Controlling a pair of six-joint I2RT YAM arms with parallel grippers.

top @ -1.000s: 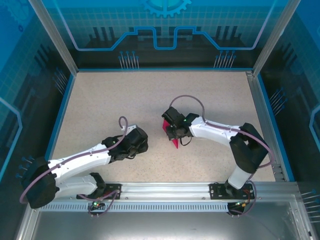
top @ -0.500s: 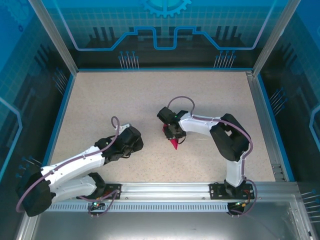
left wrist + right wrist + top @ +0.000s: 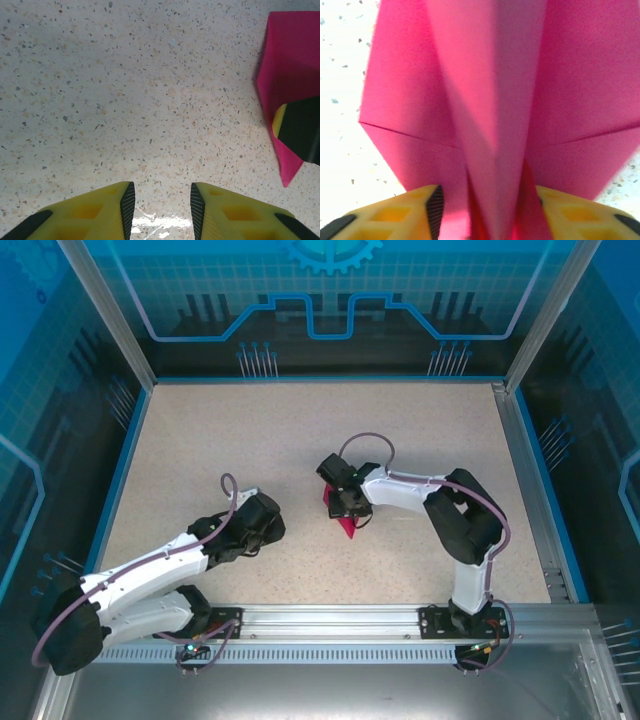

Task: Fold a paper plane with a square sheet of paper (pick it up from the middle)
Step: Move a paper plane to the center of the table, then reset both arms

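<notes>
Paper plane (image 3: 346,528) sat mid-surface (image 3: 240,440), long axis running far-to-near, nose aimed toward the arm bases. I had the right pincer (image 3: 489,196) apart, straddling its centre ridge. Left pincer (image 3: 160,197) was apart too, just beside it.

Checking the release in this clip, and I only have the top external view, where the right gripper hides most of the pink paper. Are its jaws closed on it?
Observer: No. In the right wrist view the right gripper has its jaws apart, one on each side of the paper plane's raised centre fold.
Operator: Does that fold look crisp?
Observer: Yes. A sharp ridge runs up the middle, and a crease line crosses each wing.
Operator: And the left gripper?
Observer: The left wrist view shows the left gripper open over bare table, holding nothing.
</notes>
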